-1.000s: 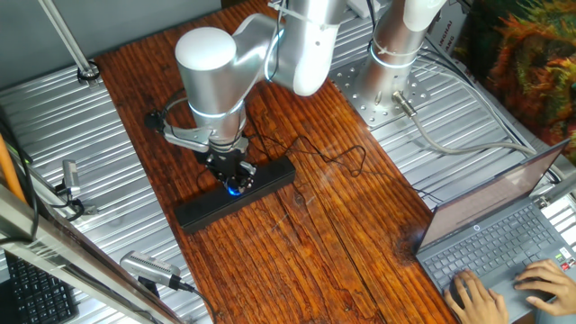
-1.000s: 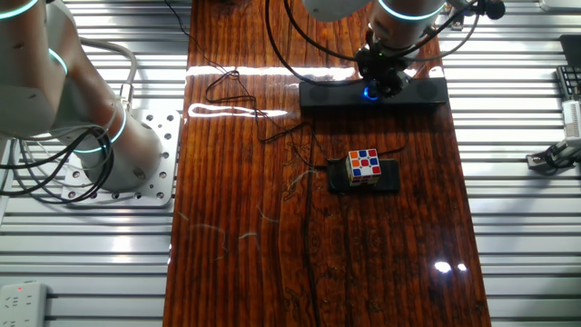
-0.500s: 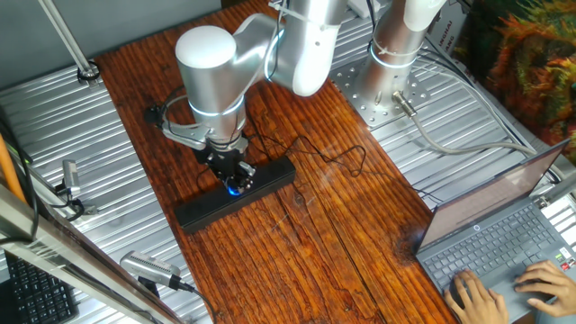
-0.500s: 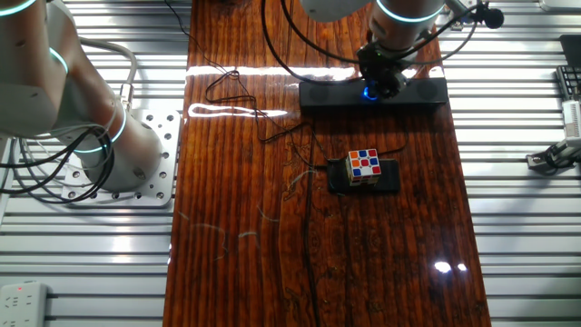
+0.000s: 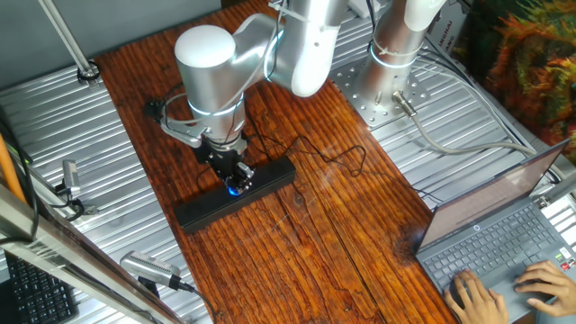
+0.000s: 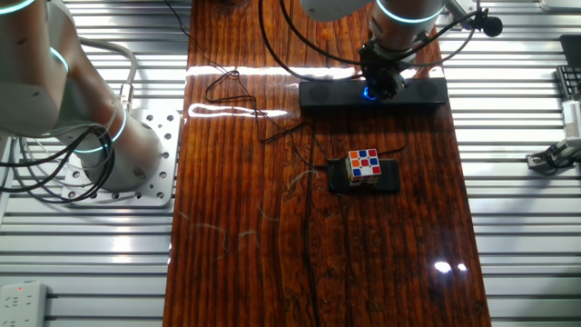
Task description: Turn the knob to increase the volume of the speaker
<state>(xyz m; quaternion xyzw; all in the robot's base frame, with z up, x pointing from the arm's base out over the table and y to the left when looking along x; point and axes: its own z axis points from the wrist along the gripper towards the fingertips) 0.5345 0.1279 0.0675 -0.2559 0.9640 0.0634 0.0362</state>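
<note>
The speaker [image 5: 236,193] lies flat on the wooden bench [image 5: 342,243], left of centre in one fixed view and along the upper edge of the bench in the other fixed view, where it reads as a long, slim black bar [image 6: 373,94]. The knob [image 5: 234,188] sits midway along the bar, marked by a blue glow [image 6: 369,91]. The pincer [image 5: 232,177] stands directly over the knob with its fingers down around it; it appears to be clamped on the dial, though the black fingers against the black housing make actual contact hard to confirm. Handling judgement: the knob is a small, rigid, smooth-sided dial that should turn with light torque; take hold across its rim with two opposed pads, square to its axis, using moderate force only. The speaker body is probably light and is not fastened to the bench, so excess torque or side load could make it pivot or slide on the polished wood; the thin black cable [image 5: 337,162] offers no restraint. Keep the rotation axis centred on the dial to avoid slipping off. A multicoloured cube [image 6: 364,164] on a small black pad [image 6: 388,176] lies well apart from the speaker, nearer the middle of the bench. Compared with the earlier frames, the wrist bracket behind the pincer has rotated progressively about the vertical axis, while the speaker, the cable, the cube and the glow have kept their positions; this is consistent with a turn in progress.
</note>
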